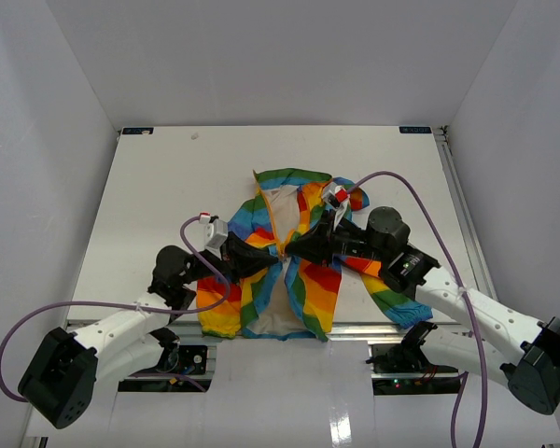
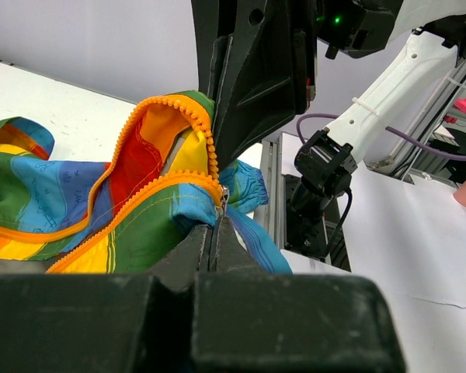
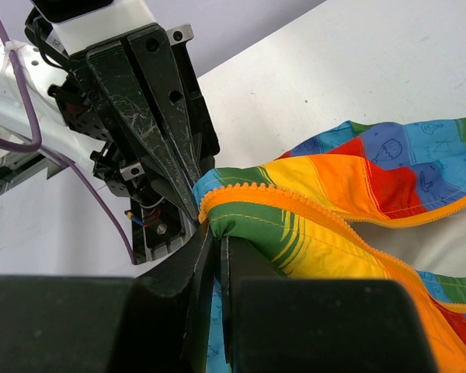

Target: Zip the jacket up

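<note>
Heads up: the jacket [image 1: 313, 280] lies open at the near middle of the desk [image 1: 168, 187], with its hem right at the near edge. Your left tool [image 1: 276, 263] and right tool [image 1: 289, 247] sit nose to nose at the front opening, each pinched together on the orange zipper [image 3: 256, 194] edge. They're that close, so I'd guess a sloppy pull bumps them or rips fabric from one pinch. There's no room near, but the far side's open. Mind the purple cable [image 1: 392, 175] arching beside the jacket's right.
</note>
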